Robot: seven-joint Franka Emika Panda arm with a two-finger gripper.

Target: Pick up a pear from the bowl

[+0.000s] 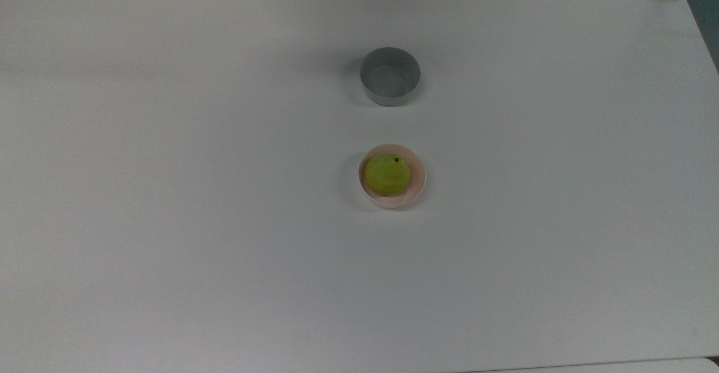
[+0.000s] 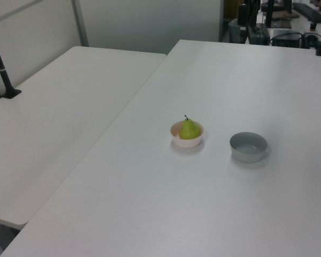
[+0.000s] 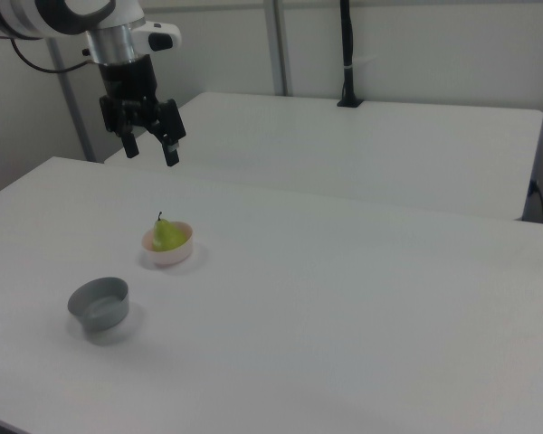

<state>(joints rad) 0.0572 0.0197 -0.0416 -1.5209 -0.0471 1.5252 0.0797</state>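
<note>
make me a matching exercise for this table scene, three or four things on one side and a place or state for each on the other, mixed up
Things:
1. yellow-green pear with a dark stem
2. small round pale pink bowl
3. small round grey bowl
4. black two-finger pincer

Places or states:
A. empty, standing on the white table
B. open, up in the air above the table
C. sitting upright inside a bowl
D. holding a fruit

Pairs: 1-C, 2-D, 3-A, 4-B
</note>
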